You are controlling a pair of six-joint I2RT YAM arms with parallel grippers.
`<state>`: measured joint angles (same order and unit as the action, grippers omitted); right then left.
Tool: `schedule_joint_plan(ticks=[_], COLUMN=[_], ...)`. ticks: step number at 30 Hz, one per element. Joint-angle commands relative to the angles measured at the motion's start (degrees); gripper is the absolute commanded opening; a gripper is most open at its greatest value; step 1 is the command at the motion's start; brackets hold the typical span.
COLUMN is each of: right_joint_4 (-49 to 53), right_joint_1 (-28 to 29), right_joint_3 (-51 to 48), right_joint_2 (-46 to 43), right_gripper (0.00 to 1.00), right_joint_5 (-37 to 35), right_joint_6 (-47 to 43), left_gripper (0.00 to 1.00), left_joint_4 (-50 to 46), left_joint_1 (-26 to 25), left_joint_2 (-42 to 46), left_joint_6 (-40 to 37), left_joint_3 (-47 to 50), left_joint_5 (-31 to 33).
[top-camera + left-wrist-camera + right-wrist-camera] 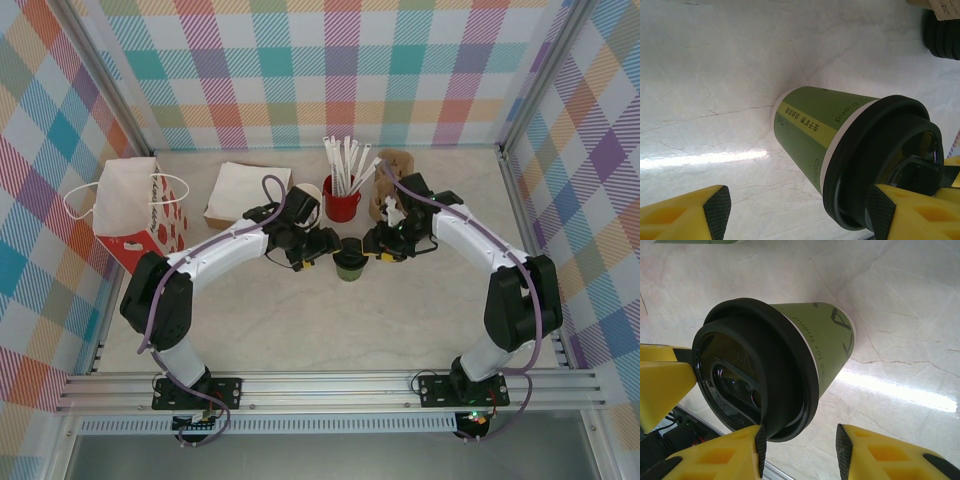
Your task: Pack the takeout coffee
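The takeout coffee, a green paper cup with a black lid, stands upright on the pale table between my two grippers. My left gripper is just left of it and open. In the left wrist view the cup leans toward the lens, and one pad of the left gripper touches the lid rim. My right gripper is just right of the cup. In the right wrist view the lid meets the outer edge of one pad, and the right gripper has only table between its jaws.
A red cup of white straws stands behind the coffee, with a cream cup and a white napkin stack to its left. A white and red paper bag lies at far left. Brown cardboard pieces sit back right. Stacked black lids are nearby.
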<state>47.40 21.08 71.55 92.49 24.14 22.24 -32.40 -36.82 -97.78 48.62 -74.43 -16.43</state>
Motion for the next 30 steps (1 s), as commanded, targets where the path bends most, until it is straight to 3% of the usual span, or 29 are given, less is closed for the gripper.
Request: schedule_joint_plan(ticks=[1,13,30], right_joint_4=[-0.47,-1.46,-4.33], right_joint_1=[-0.05,-2.34,-2.45], right_joint_3=[-0.40,-1.40,-2.82], right_joint_2=[-1.91,-4.56,1.71], right_gripper=[0.43,0.43,0.37], right_joint_5=[-1.08,-0.69,4.46], right_joint_6=[0.61,0.81,1.21], left_gripper=[0.74,0.78,0.71], left_joint_4=[0.15,1.20,-0.32], left_joint_1=[0.61,0.52,-0.05], left_joint_2=[-0.24,-0.84,-2.24], left_joint_6=[0.51,0.25,-0.50], left_joint_3=[-1.93,-2.64,-1.72], left_joint_5=[-0.27,-1.54,-0.71])
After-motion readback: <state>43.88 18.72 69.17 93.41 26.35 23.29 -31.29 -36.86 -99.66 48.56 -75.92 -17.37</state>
